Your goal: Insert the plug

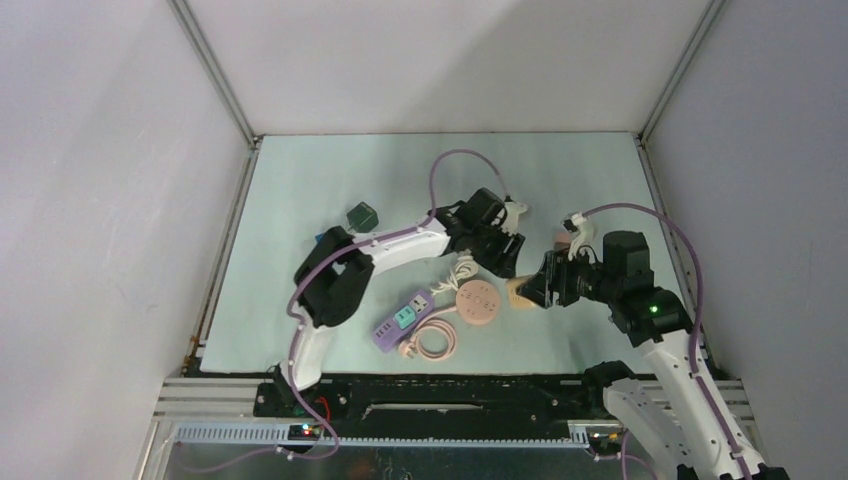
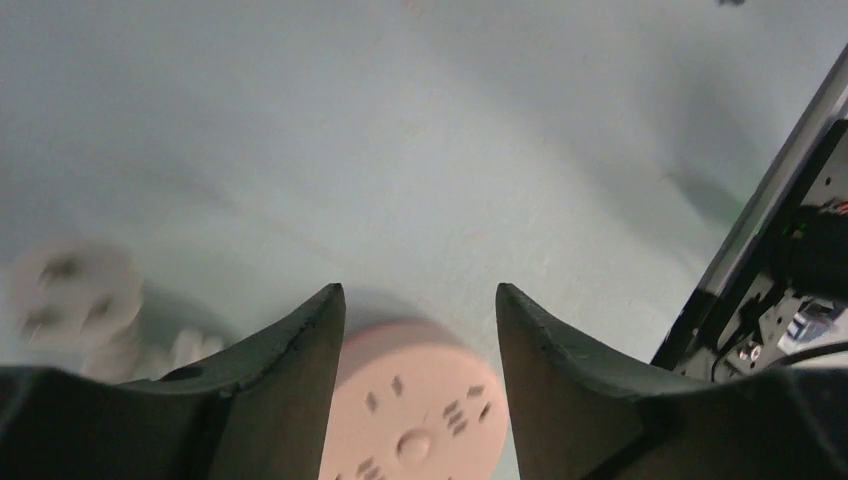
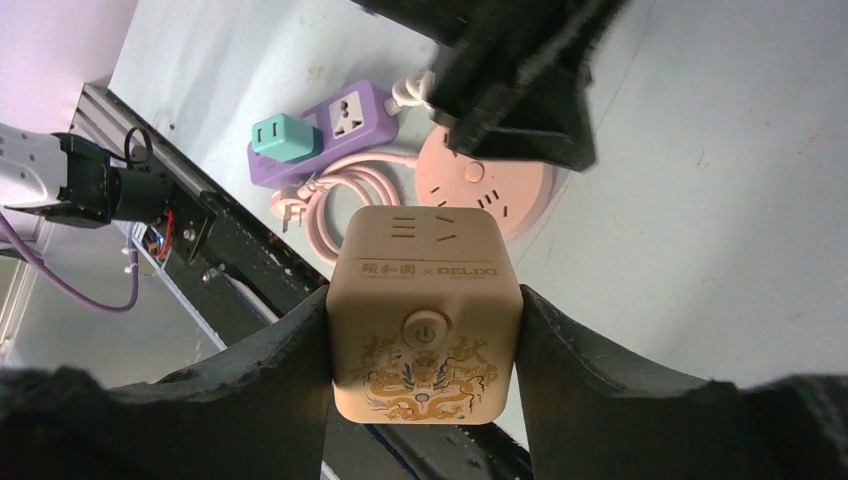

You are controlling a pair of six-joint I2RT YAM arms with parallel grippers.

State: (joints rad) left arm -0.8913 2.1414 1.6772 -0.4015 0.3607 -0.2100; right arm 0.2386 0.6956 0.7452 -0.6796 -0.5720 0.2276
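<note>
Being clamped in the right claw (image 3: 424, 295) is a beige cube (image 3: 425, 340) (dragon-printed); the left claw (image 2: 420, 295) is spread over a pink round socket (image 2: 415, 415).

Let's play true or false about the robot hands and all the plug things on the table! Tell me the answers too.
1. The right gripper holds a beige cube socket between its fingers. True.
2. The teal adapter is plugged into the beige cube socket. False: it sits on the purple power strip.
3. The left gripper holds the dark green cube. False: its jaws stand apart with nothing in them, above the round pink socket. The dark green cube sits by itself farther back on the table.
4. A pink cable lies coiled next to the purple power strip. True.
</note>
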